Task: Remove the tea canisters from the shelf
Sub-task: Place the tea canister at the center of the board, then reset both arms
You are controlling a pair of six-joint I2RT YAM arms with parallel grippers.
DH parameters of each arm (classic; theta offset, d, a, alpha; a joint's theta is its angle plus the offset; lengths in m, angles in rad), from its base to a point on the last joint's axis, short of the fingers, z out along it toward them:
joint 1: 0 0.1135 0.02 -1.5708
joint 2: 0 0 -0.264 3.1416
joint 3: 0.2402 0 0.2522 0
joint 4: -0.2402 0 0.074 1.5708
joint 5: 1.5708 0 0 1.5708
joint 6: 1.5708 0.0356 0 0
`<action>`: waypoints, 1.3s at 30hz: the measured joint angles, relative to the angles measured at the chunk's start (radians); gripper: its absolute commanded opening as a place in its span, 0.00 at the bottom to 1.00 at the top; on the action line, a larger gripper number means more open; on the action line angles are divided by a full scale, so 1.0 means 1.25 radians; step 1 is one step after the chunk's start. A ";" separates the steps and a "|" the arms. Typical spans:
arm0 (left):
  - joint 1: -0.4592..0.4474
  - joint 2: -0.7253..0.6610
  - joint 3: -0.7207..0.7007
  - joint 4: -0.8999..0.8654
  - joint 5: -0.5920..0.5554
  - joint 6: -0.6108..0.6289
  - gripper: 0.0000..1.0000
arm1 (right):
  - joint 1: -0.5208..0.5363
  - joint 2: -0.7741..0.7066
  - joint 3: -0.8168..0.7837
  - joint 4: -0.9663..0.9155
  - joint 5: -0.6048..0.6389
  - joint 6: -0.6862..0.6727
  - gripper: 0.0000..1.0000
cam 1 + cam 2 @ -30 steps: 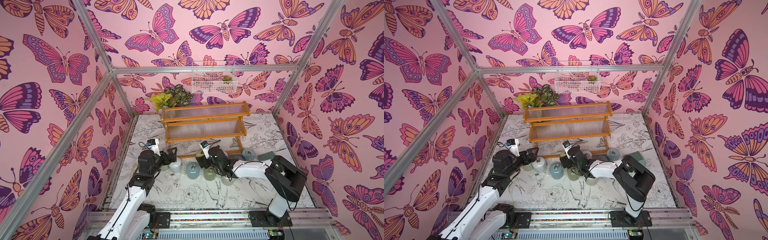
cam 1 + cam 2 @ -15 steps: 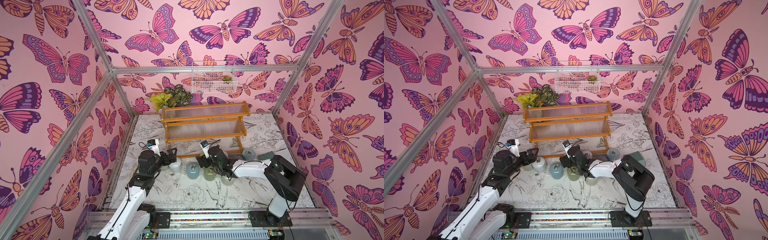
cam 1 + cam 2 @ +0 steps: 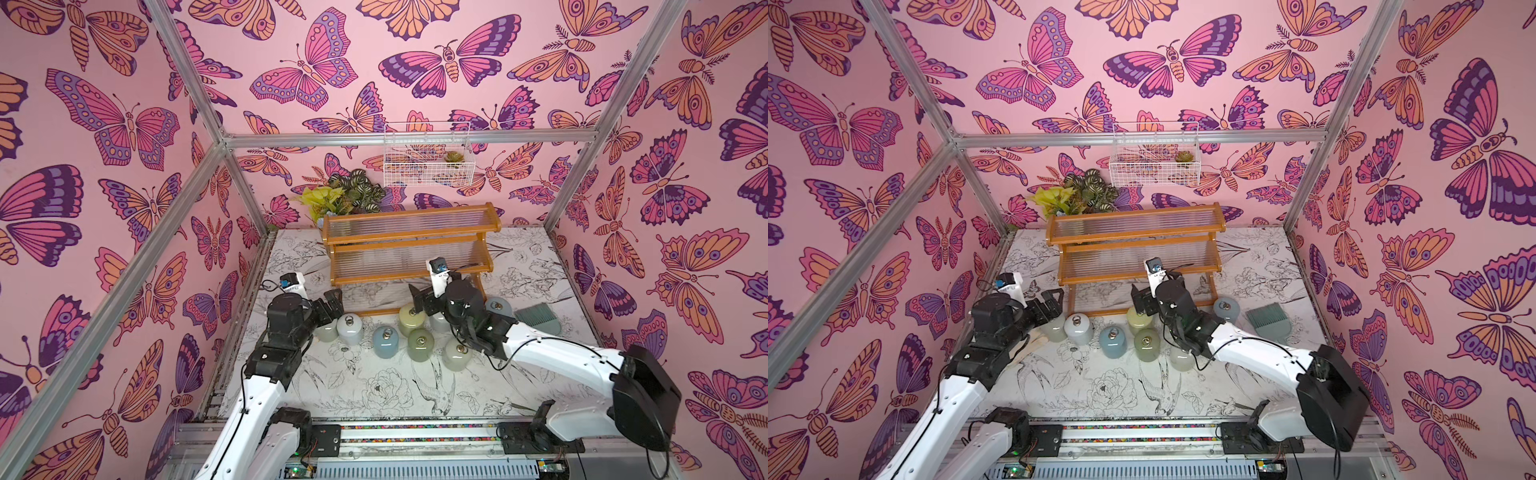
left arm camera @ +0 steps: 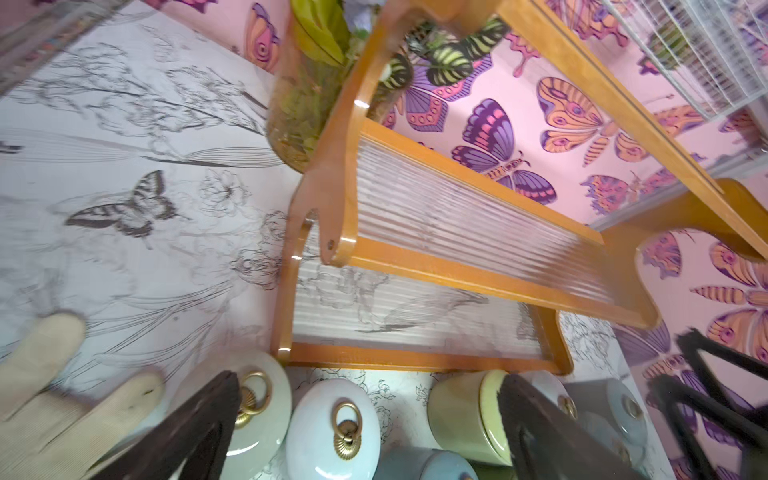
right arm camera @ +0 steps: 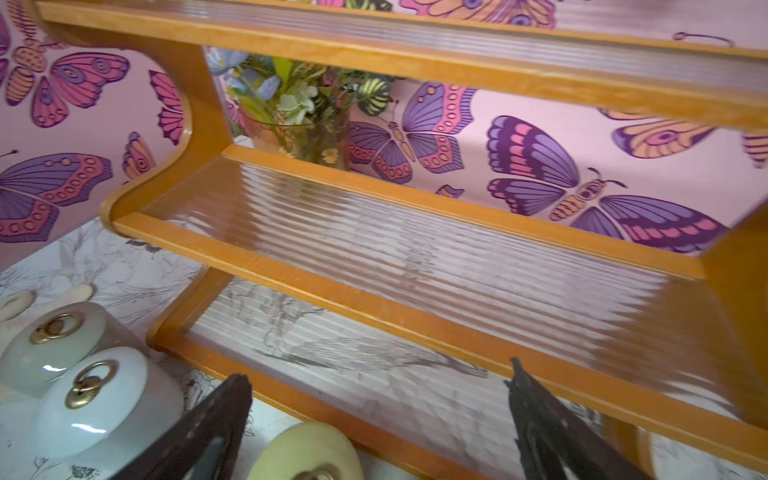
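The shelf (image 3: 409, 245) (image 3: 1136, 249) stands at the back of the table, and all its ribbed tiers (image 5: 415, 249) (image 4: 436, 208) are bare. Several tea canisters stand on the table in front of it: white (image 3: 350, 329), blue (image 3: 384, 341), yellow-green (image 3: 411, 319), sage green (image 3: 420, 345), pale (image 3: 457, 354) and light blue (image 3: 498, 306). My left gripper (image 3: 332, 305) (image 4: 365, 419) hangs open over the white canister (image 4: 332, 428). My right gripper (image 3: 417, 301) (image 5: 376, 415) is open above the yellow-green canister (image 5: 307, 453), not touching it.
A green comb-like piece (image 3: 538, 318) lies right of the canisters. A cream glove-like cloth (image 4: 62, 399) lies by the left gripper. A vase of plants (image 3: 345, 195) stands behind the shelf, and a white wire basket (image 3: 428, 164) hangs on the back wall.
The right gripper's jaws have widened and it has drawn up and back toward the shelf, leaving the yellow-green canister on the table. The left arm has moved slightly.
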State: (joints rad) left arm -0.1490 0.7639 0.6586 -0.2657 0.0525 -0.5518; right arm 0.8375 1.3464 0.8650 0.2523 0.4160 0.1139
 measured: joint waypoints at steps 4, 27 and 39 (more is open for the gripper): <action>0.000 -0.003 0.041 -0.104 -0.082 -0.020 1.00 | -0.055 -0.110 -0.039 -0.077 0.070 0.040 0.99; 0.280 0.203 0.043 -0.135 -0.236 0.085 1.00 | -0.699 -0.029 -0.213 -0.061 0.003 0.018 0.99; 0.289 0.201 -0.119 0.196 -0.148 0.174 1.00 | -0.699 -0.016 -0.245 0.083 -0.158 -0.007 0.99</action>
State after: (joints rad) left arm 0.2119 1.0149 0.5102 -0.0212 -0.1322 -0.3344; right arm -0.0368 1.3270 0.5591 0.3565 0.2184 0.1047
